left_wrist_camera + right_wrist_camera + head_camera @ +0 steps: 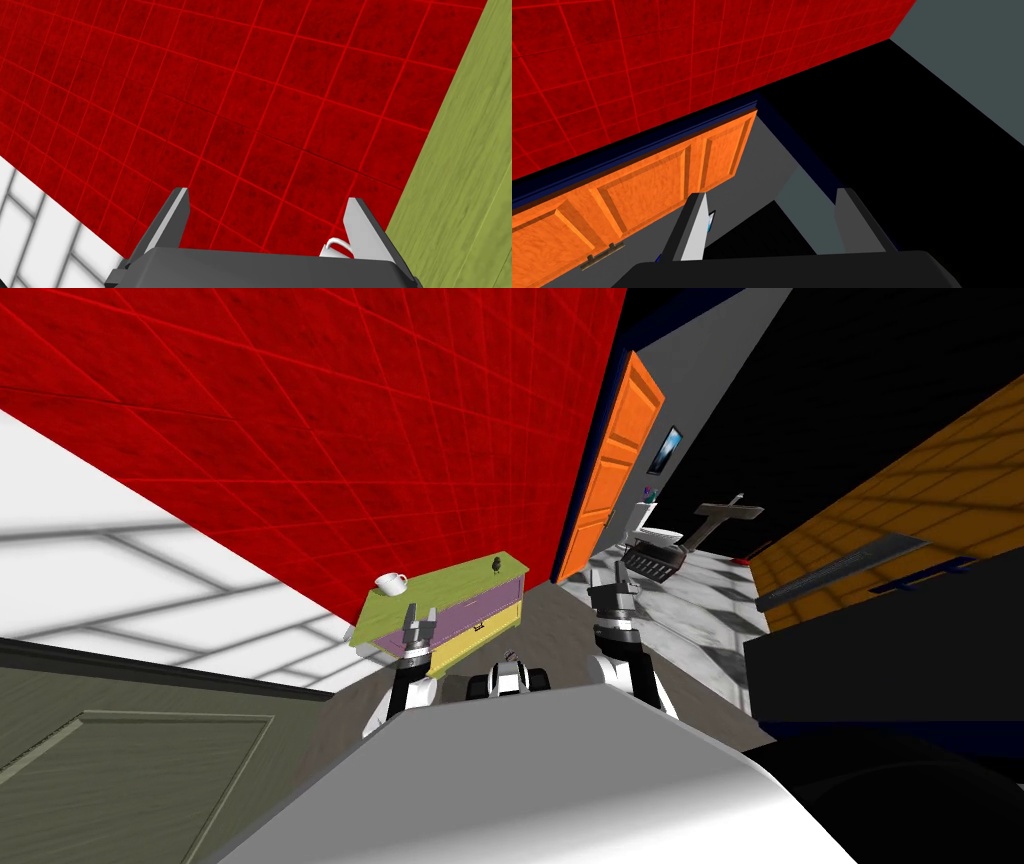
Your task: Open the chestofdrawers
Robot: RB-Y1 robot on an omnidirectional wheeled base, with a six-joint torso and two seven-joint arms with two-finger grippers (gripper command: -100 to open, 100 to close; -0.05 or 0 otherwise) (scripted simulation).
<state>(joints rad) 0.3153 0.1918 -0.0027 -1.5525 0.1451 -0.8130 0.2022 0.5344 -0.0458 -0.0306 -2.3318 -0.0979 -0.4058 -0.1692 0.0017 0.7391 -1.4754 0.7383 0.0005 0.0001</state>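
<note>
A: What is closest, just above the bottom centre of the head view?

B: The left gripper (419,623), a little left of the middle. Its two thin light grey fingers are spread wide with nothing between them. The right gripper (612,586) stands right of centre and slightly higher, also spread wide and empty.

A: And the piece that is to be opened?

B: Right behind the left gripper, at the middle of the frame, is a low chest of drawers (470,608) with an olive-green wood-grain top and purple and yellow fronts. The gripper overlaps its left part, but I cannot tell whether they touch. A small dark handle (479,626) shows on the front, to the right of that gripper. The fronts look flush with each other.

A: Is anything on top of it?

B: A white mug (391,583) is at the left end and a small dark figure (495,564) is near the right end. In the left wrist view the olive top runs close beside one finger, and a bit of the mug's white handle peeks out beside that same finger.

A: What is behind it?

B: A red tiled wall (350,418) spans the upper left and centre, and the chest stands against it. To its right, in the upper middle, is an orange panelled door (612,468) in a dark blue frame. The right wrist view looks along its gripper at this door, with a black area (912,150) next to it. Farthest off, right of the door, a white toilet (648,526) stands on a pale marbled floor.
</note>
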